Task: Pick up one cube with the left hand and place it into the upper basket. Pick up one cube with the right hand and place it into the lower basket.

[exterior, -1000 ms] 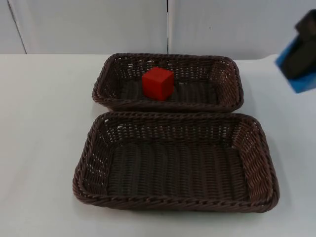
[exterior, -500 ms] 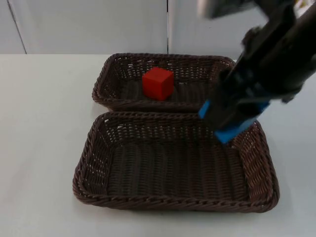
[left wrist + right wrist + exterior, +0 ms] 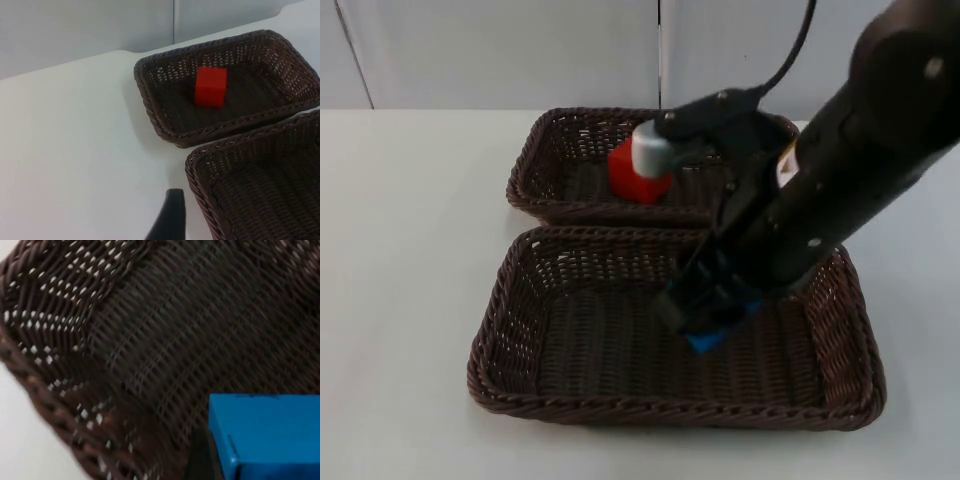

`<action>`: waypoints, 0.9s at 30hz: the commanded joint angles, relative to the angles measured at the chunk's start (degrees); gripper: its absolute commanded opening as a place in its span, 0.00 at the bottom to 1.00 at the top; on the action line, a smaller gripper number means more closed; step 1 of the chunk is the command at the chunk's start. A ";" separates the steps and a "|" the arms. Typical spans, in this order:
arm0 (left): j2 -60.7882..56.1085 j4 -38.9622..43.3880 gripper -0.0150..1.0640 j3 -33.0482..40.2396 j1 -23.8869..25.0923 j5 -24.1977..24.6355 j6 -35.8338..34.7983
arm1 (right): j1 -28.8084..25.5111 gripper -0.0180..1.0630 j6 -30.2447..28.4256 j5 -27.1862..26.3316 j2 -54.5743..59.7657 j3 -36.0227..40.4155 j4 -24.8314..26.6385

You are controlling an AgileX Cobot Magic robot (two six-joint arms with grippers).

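A red cube rests on the floor of the upper basket. My right gripper reaches down inside the lower basket, right of its middle, and is shut on a blue cube. The blue cube hangs close above the woven floor; I cannot tell if it touches. The right arm crosses over the upper basket's right half and hides part of the red cube. My left gripper waits over the bare table, left of both baskets.
Both brown wicker baskets lie side by side in the middle of the white table, their long rims touching. The grey partition wall closes off the back. Bare table lies left of the baskets.
The right arm swung in from the right edge of the picture, passed over the baskets' right ends and came down into the lower basket with the blue cube. The red cube stayed put.
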 commanded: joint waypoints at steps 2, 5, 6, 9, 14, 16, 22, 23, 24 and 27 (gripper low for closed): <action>-0.31 0.12 0.72 0.23 -0.12 -0.10 -0.32 | 0.05 0.02 -0.88 -5.91 2.52 -0.27 -0.20; -0.31 0.12 0.72 0.23 -0.12 -0.10 -0.32 | 0.05 0.02 -0.88 -9.84 4.47 -0.27 -0.35; -0.31 0.12 0.72 0.23 -0.12 -0.10 -0.32 | 0.05 0.02 -0.88 -10.93 4.87 -0.27 -0.67; -0.31 0.12 0.72 0.23 -0.12 -0.10 -0.32 | 0.05 0.03 -0.88 -12.61 5.78 -0.27 -1.57; -0.31 0.12 0.72 0.23 -0.12 -0.10 -0.32 | 0.05 0.16 -0.88 -14.81 8.02 -0.27 -1.76; -0.31 0.12 0.72 0.23 -0.12 -0.10 -0.32 | 0.05 0.21 -0.88 -15.20 8.43 -0.27 -1.76; -0.31 0.22 0.72 0.23 -0.12 -0.10 -0.32 | 0.05 0.42 -0.88 -16.61 9.89 -0.27 -1.76; -0.31 0.22 0.72 0.23 -0.12 -0.10 -0.32 | 0.05 0.45 -0.88 -16.61 10.04 -0.27 -1.76; -0.31 0.22 0.72 0.23 -0.12 -0.10 -0.32 | 0.05 0.47 -0.88 -16.61 10.28 -0.27 -1.76; -0.31 0.32 0.72 0.23 -0.12 0.13 -0.32 | 0.05 0.51 -0.88 -16.61 10.28 -0.27 -1.76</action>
